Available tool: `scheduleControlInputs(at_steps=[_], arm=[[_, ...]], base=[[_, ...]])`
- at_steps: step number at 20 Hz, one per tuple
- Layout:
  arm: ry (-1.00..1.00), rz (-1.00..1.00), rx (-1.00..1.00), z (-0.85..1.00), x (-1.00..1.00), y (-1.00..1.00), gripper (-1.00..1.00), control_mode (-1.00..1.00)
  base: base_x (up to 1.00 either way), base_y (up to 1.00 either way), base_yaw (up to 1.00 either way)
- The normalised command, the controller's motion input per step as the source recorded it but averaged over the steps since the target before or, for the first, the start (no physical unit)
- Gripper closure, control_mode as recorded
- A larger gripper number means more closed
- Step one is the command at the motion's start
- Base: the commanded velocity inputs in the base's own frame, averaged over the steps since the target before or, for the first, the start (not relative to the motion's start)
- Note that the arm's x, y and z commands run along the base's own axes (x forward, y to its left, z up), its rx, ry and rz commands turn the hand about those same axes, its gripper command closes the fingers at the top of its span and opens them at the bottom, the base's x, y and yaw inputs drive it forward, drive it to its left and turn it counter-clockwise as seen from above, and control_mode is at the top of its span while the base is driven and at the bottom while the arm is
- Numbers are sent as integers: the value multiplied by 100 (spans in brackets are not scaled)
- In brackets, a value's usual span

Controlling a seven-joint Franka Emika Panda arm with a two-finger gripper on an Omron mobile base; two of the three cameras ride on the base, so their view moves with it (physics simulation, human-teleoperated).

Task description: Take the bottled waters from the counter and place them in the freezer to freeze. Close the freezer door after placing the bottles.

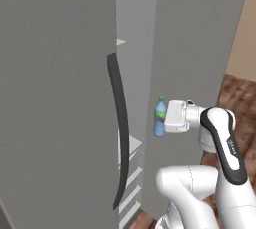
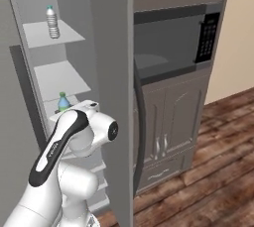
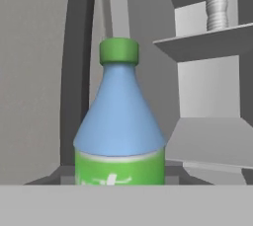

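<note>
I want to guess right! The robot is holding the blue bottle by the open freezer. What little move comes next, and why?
Probably a short push forward to carry the blue bottle over a white shelf. The gripper is shut on it, upright, at the freezer opening, and the clear bottle already stands on a higher shelf.

The pincer was clamped on the upright blue bottle, held just right of the freezer's dark curved handle, before the gap showing white shelves.
</note>
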Motion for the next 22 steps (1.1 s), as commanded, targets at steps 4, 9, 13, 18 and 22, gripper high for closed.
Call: scheduleControlInputs(at_steps=[4,9,13,18,22], arm=[[0,0,0,0,0,0,100,100],[0,0,0,0,0,0,100,100],[0,0,0,0,0,0,100,100],[0,0,0,0,0,0,100,100],[0,0,0,0,0,0,100,100]], base=[[28,0,22],[1,0,12],[15,0,0],[48,-13,0],[71,-28,0]])
